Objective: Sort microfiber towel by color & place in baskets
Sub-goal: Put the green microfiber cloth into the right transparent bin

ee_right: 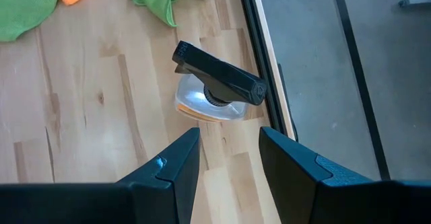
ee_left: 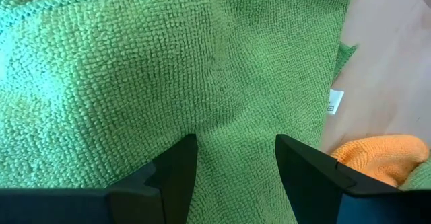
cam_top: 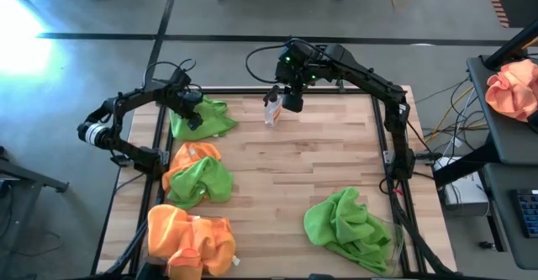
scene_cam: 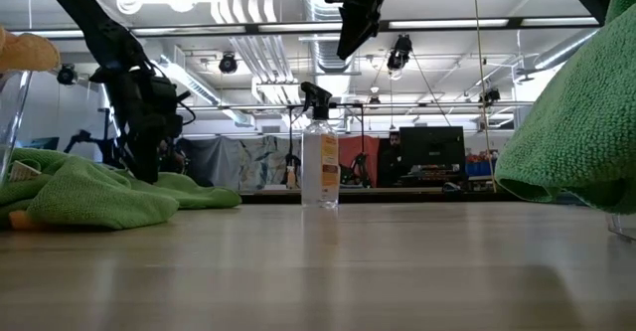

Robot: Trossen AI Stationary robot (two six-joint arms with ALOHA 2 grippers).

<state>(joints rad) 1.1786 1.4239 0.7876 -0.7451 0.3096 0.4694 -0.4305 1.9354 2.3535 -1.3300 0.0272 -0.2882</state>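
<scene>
Green microfiber towel spread on tabletop under left tool, fingers wide, apparently poised for pickup; right tool parked wide above spray bottle.

The green microfiber towel is showing a looped, nubbly cloth pile with a stitched edge (a small white label is sitting at its hem). The counter is looking like pale wood planks, smooth and faintly satin. The spray bottle is appearing as clear plastic under a matt black plastic trigger head
</scene>
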